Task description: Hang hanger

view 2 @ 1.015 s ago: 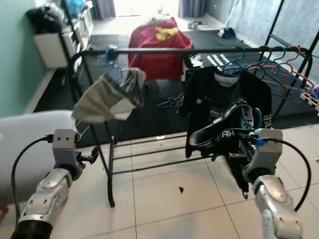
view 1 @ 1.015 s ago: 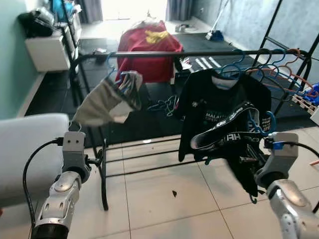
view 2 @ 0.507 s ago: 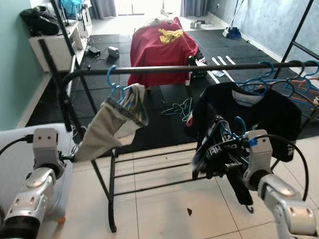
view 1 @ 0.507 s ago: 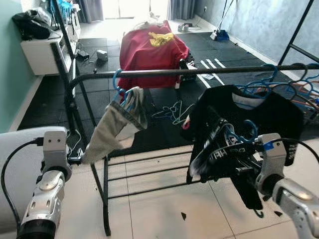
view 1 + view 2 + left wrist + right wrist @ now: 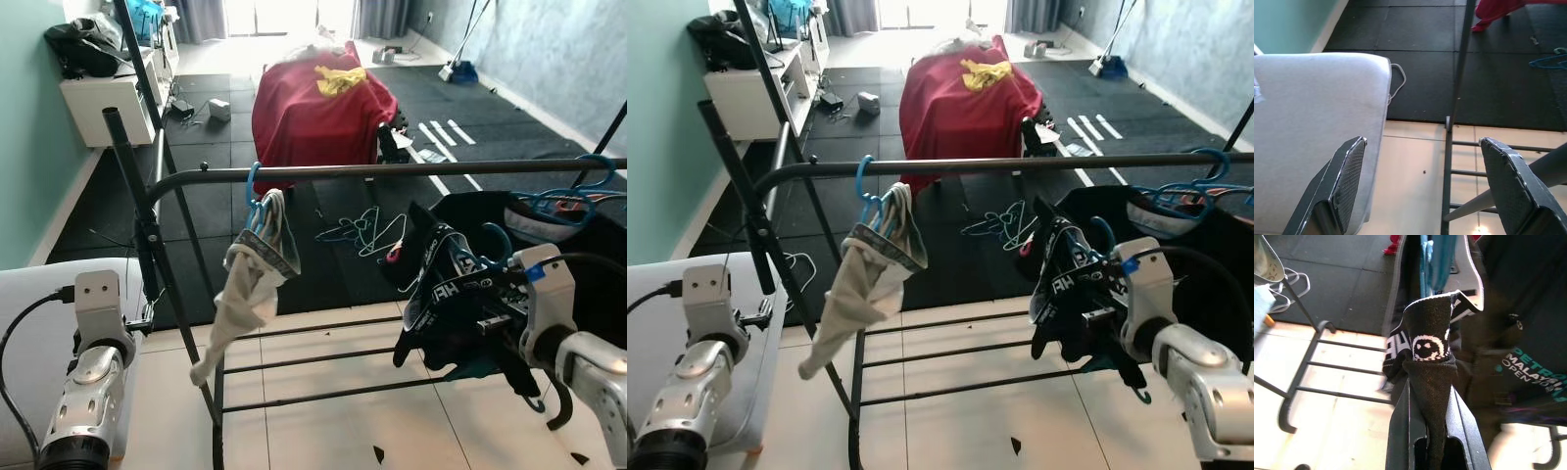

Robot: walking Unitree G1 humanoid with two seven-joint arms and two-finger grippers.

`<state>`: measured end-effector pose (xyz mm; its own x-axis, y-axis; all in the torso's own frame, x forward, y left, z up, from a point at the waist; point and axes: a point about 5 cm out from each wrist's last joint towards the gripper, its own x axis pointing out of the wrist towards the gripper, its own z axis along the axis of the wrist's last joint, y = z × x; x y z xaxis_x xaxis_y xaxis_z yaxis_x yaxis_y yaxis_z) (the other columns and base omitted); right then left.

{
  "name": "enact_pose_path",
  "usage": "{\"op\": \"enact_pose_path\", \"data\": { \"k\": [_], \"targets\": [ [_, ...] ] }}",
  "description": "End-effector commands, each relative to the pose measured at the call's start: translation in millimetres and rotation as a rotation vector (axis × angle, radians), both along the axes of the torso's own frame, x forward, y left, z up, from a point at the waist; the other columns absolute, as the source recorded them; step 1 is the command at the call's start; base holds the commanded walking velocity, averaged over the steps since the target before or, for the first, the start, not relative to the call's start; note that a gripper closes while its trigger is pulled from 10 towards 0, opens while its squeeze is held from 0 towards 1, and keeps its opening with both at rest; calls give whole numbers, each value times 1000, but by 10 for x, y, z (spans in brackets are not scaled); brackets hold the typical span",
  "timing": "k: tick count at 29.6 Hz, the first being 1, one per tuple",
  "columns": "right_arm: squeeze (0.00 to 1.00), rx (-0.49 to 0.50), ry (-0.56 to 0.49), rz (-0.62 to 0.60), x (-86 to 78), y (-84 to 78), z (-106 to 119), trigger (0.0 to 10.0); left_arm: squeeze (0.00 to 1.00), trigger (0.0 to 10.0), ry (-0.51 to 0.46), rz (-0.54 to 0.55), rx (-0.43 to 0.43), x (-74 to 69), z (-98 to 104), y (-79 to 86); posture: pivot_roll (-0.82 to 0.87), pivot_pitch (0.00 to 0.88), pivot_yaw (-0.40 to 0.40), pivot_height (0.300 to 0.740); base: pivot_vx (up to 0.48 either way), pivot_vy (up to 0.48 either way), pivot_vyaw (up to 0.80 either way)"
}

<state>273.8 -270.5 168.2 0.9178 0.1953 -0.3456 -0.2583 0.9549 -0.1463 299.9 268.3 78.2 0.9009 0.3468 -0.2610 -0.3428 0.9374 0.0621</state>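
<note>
Our right gripper [image 5: 1430, 431] has its fingers pinched tight on a black garment with white lettering [image 5: 446, 294], which is draped on a blue hanger [image 5: 490, 245]; we hold it just below the clothes rail [image 5: 392, 170], not hooked on. Our left gripper [image 5: 1425, 186] hangs low beside a white cushion [image 5: 1308, 112], fingers spread wide, touching nothing. A grey garment [image 5: 257, 269] dangles from another blue hanger on the rail.
</note>
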Motion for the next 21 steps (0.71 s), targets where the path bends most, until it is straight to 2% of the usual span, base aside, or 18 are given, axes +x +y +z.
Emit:
{"op": "enact_pose_path", "data": {
  "k": [1, 7, 10, 11, 13, 16, 21],
  "targets": [
    [0, -27, -3, 14, 14, -8, 31, 10000, 0, 10000, 23, 0, -31, -44, -101, -24, -83, 73, -7, 740, 0, 0, 0],
    [0, -65, -15, 23, 94, -50, 99, 10000, 0, 10000, 38, 15, -26, -77, -134, 0, -79, 80, -9, 740, 0, -369, 0],
    [0, -65, -51, 17, 198, -78, 173, 10000, 0, 10000, 47, 109, -51, -119, -162, 132, -76, 82, -9, 740, 0, -286, 0],
    [0, -65, -51, 17, 198, -78, 173, 10000, 0, 10000, 47, 109, -51, -119, -162, 132, -76, 82, -9, 740, 0, 0, 0],
    [0, -30, -117, 0, 289, -71, 248, 10000, 0, 10000, 38, 136, -51, -125, -146, 196, -76, 83, -8, 740, 0, 0, 0],
    [0, -1, -160, 6, 337, -35, 293, 10000, 0, 10000, 24, 147, -41, -121, -113, 241, -71, 84, -11, 740, 0, 0, 756],
    [0, 12, -166, 16, 372, -9, 306, 10000, 0, 10000, -7, 151, -22, -99, -33, 291, -66, 87, -12, 740, 0, 0, 756]
  ]
}}
